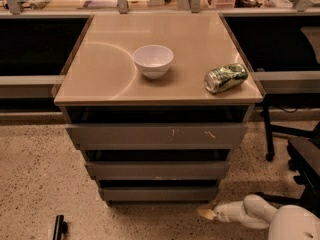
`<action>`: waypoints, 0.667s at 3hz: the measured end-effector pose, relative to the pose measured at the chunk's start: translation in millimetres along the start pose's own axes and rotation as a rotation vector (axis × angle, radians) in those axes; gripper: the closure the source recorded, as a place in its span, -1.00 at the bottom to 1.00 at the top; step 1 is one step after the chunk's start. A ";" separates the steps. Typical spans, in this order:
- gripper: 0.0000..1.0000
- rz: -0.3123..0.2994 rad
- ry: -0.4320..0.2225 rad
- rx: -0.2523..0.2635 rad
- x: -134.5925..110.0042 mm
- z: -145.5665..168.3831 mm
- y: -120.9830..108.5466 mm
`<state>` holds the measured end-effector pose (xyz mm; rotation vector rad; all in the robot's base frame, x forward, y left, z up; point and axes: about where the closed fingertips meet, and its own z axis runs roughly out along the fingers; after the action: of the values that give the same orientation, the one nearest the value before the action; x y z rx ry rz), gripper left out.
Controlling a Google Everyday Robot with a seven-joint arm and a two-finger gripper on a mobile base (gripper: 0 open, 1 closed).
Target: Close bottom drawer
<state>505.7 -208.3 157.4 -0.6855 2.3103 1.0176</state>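
The bottom drawer (160, 193) is the lowest and narrowest of three grey cabinet drawers, with a plain flat front. It stands slightly proud, with a dark gap above it. The middle drawer (157, 170) and the scratched top drawer (157, 135) sit above it. My gripper (206, 213) is low near the floor, just below the bottom drawer's right corner, on the end of my white arm (260, 216).
A white bowl (153, 60) and a crushed green can (226, 77) sit on the tan cabinet top (100, 74). A black chair (300, 159) stands at the right. A small dark object (59, 227) lies on the speckled floor at lower left.
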 end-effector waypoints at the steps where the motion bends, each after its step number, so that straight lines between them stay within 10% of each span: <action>1: -0.77 0.000 0.000 0.000 0.0 0.0 0.0; 2: -1.00 0.000 0.000 0.000 0.0 0.1 0.0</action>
<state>505.7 -208.2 157.4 -0.6856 2.3103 1.0178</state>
